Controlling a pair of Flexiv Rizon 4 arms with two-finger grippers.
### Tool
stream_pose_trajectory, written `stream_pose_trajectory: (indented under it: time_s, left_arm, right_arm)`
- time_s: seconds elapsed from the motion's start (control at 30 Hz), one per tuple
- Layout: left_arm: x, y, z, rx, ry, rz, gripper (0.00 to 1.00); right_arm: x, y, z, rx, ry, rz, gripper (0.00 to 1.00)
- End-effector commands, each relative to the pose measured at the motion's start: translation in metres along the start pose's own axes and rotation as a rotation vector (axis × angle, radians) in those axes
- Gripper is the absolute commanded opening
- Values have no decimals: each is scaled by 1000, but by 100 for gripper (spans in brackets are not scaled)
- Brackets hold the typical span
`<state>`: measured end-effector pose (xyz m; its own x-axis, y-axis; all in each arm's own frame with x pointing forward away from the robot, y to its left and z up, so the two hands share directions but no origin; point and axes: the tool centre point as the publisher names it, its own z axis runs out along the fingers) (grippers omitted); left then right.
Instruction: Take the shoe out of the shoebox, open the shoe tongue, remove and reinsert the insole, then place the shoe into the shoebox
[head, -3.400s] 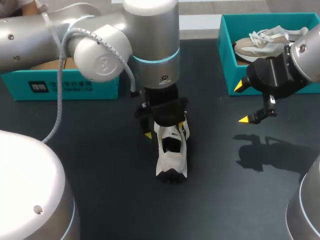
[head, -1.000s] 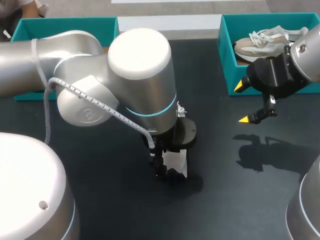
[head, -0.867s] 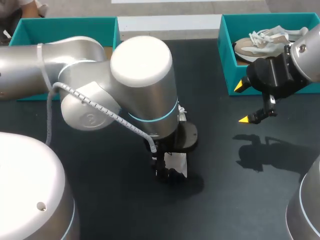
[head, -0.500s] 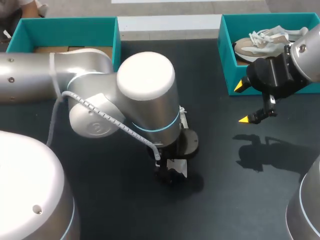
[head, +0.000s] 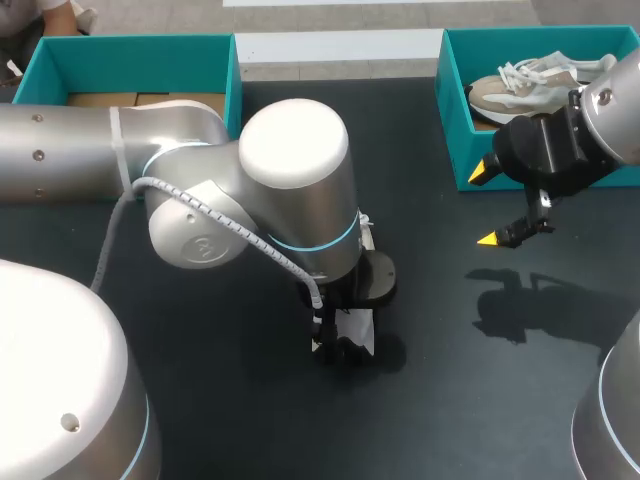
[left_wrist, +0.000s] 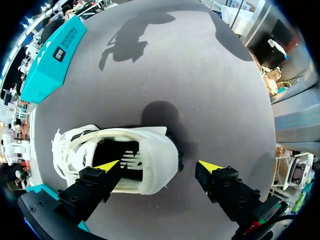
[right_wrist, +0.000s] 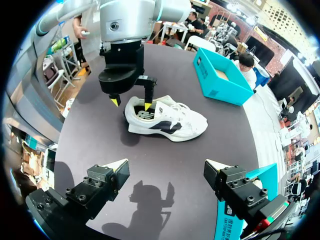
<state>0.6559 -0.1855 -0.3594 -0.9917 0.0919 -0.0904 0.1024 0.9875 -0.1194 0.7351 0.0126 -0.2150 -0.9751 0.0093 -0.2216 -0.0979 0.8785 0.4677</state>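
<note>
**Left hand swung round to the heel end, insole not out yet**

The left hand (left_wrist: 159, 167) was released, fingers spread wide. One yellow tip dipped into the shoe's opening and the other hung outside behind the heel, clear of it, so it wasn't grasping anything. A few seconds earlier it sat over the tongue end, with most of the shoe in plain sight from the head view. Since then the arm had rolled over, and its wrist covered nearly all of it.

The shoe (right_wrist: 167, 120) hadn't really budged. It stood on its sole mid-bench (head: 440, 400), well apart from the left shoebox (head: 130, 50) and the right shoebox (head: 455, 130). The insole (left_wrist: 129, 161) looked to be still inside.

My read: tongue step done, and it was lining up for the insole pull. The right hand (head: 486, 205) hadn't moved, open and empty, hovering just beside the right shoebox.
</note>
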Motion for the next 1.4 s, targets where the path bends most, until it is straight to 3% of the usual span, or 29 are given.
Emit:
stream_pose_trajectory:
  time_s: [0.03, 0.4, 0.47, 0.63, 0.7, 0.8, 0.87, 0.9, 1.07, 1.2, 1.4]
  left_arm:
    - [-1, -11, 10, -16, 5, 3, 97]
    - [7, -13, 23, -34, 29, -9, 84]
    - [8, -12, 26, -41, 34, -11, 75]
    - [9, -9, 30, -46, 45, -19, 66]
    - [9, -8, 31, -50, 49, -21, 49]
    - [10, -7, 35, -60, 67, -22, 36]
    - [11, -6, 36, -63, 86, -26, 9]
    - [12, -5, 36, -72, 97, -28, 0]
    - [17, 2, 30, -88, 145, -28, 0]
    - [18, 9, 12, -119, 180, -30, 0]
    - [5, 18, -49, -123, 233, -11, 0]
  right_arm:
    - [0, 0, 1, 3, 0, 1, 100]
    - [0, 0, 1, 3, 0, 1, 100]
    - [0, 0, 1, 3, 0, 1, 100]
    - [0, 0, 1, 3, 0, 1, 100]
    - [0, 0, 1, 3, 0, 1, 100]
    - [0, 0, 1, 3, 0, 1, 100]
    - [0, 0, 1, 3, 0, 1, 100]
    - [0, 0, 1, 3, 0, 1, 100]
    - [0, 0, 1, 3, 0, 1, 100]
    - [0, 0, 1, 3, 0, 1, 100]
    - [0, 0, 1, 3, 0, 1, 100]
